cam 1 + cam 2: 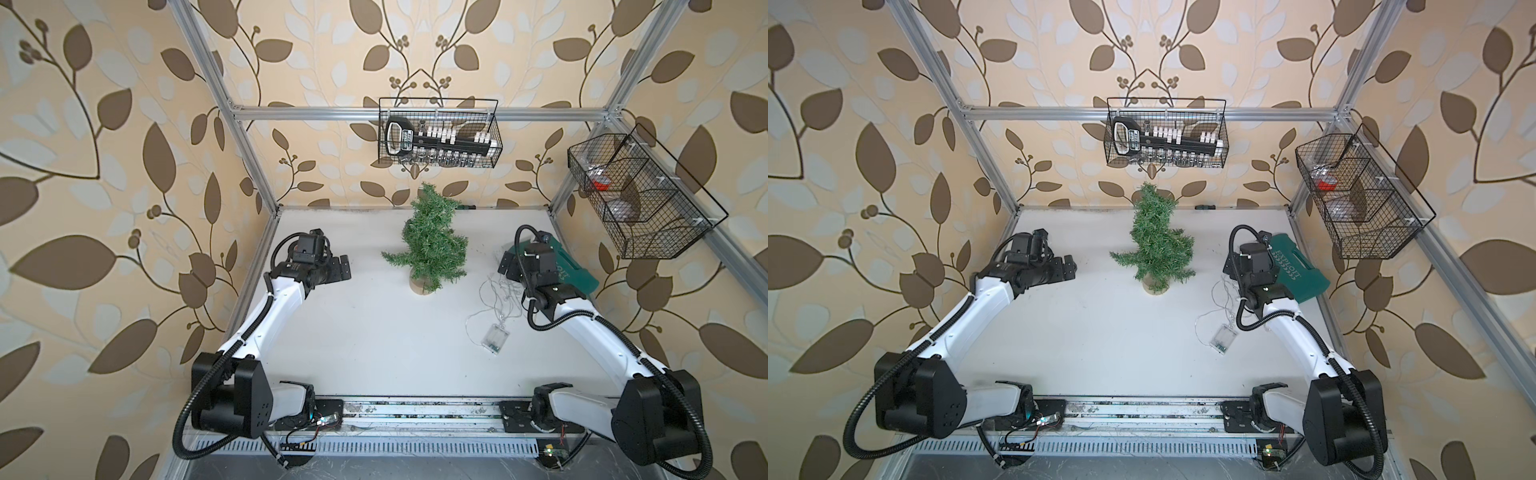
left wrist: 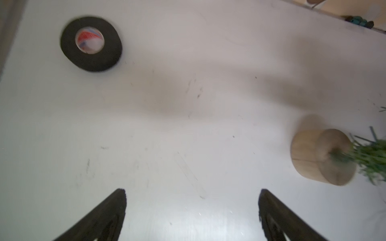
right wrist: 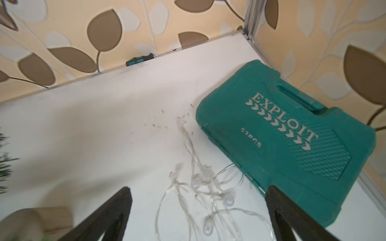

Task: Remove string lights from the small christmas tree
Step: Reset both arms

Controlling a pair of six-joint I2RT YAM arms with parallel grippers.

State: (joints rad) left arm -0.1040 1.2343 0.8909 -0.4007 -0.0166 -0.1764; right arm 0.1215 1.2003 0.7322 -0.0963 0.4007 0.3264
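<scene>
String lights point(image 1: 493, 338) lie beside green case point(image 1: 577, 274) near table point(image 1: 374, 332) edge.

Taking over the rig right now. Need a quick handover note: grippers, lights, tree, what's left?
Left gripper: open, empty, clear of the small christmas tree.
Right gripper: open, empty, over the string lights.
Lights lie loose on the table beside the green tool case. The battery box is on the table too.
Tree stands on its base, with no strand visible on it.
Done: lights appear fully off.
Left: probably just pulling the arms back.
</scene>
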